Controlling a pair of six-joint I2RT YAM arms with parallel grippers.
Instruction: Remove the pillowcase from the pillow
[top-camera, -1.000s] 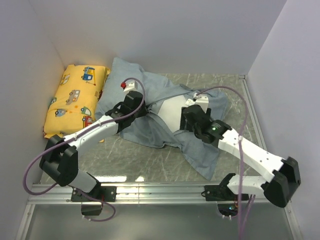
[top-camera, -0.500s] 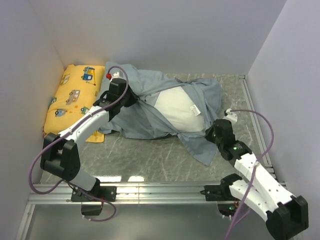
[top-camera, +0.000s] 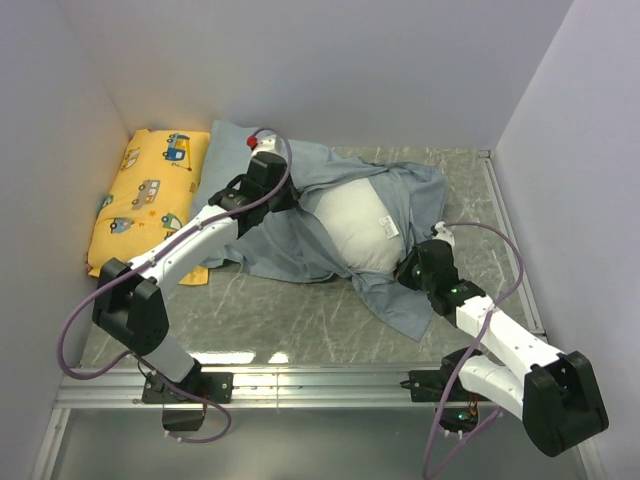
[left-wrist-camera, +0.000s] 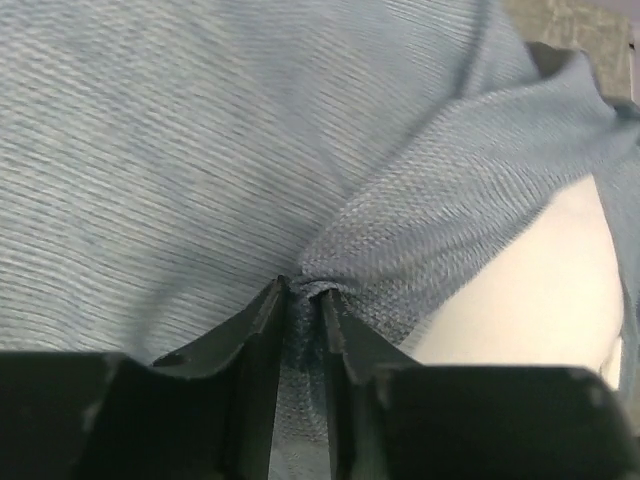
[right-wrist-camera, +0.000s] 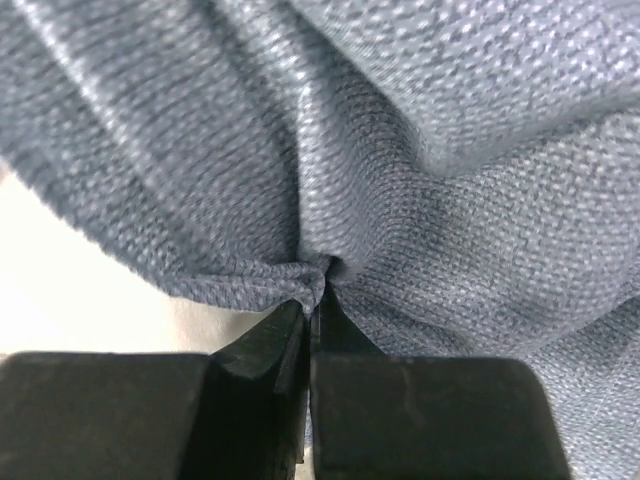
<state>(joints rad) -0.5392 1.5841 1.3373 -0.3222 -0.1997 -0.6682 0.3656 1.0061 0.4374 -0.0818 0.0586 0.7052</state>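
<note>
On the marbled desk (top-camera: 300, 320) the pillow (top-camera: 355, 225) lies centre, half-bared; left jaws and right jaws each pinch pillowcase (top-camera: 270, 250) cloth, so draw its edges outward evenly, without catching the pillow.

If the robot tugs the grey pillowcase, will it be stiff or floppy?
Probably floppy: the pillowcase lies in soft folds and puckers where the right gripper pinches it. It likely drapes rather than holding its shape. It may drag on the plump pillow partly inside it, so it might not slide off easily.
</note>
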